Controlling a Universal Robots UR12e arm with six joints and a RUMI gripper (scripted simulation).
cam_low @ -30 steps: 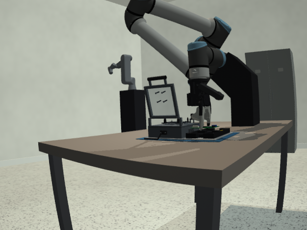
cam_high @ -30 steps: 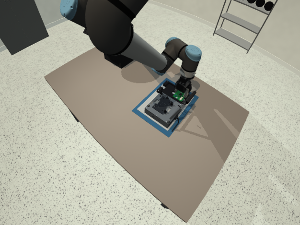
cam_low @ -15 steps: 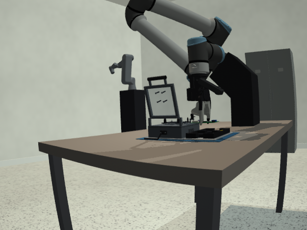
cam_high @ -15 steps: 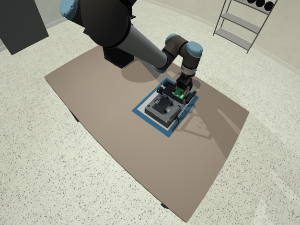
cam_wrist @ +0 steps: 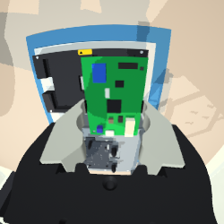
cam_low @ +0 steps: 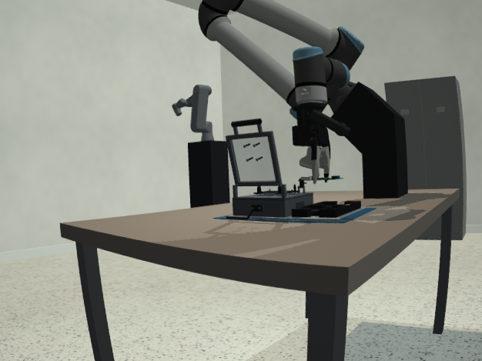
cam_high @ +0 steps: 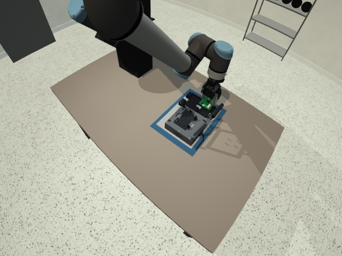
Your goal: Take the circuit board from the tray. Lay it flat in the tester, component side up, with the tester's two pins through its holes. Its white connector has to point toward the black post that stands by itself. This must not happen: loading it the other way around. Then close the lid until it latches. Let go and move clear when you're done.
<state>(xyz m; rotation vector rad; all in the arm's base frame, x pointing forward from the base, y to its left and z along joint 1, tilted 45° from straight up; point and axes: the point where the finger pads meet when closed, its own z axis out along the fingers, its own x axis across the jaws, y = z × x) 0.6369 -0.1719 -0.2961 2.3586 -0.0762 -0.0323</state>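
One claw (cam_low: 320,174) grips the circuit board (cam_low: 322,178) level above the tray (cam_low: 326,208); the open-lidded tester (cam_low: 271,204) sits just beside, toward the table's front.

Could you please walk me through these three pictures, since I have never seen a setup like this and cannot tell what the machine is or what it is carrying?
It is one jointed robot arm fixed by a brown table. One picture looks down from above, one looks from the side at table height, and one comes from a camera on the arm's wrist, looking along its gripper. On the table lies a blue mat with a dark grey tester, its lid standing open, and a black tray beside it. The two fingers are shut on a green circuit board, held level in the air above the tray, component side up.
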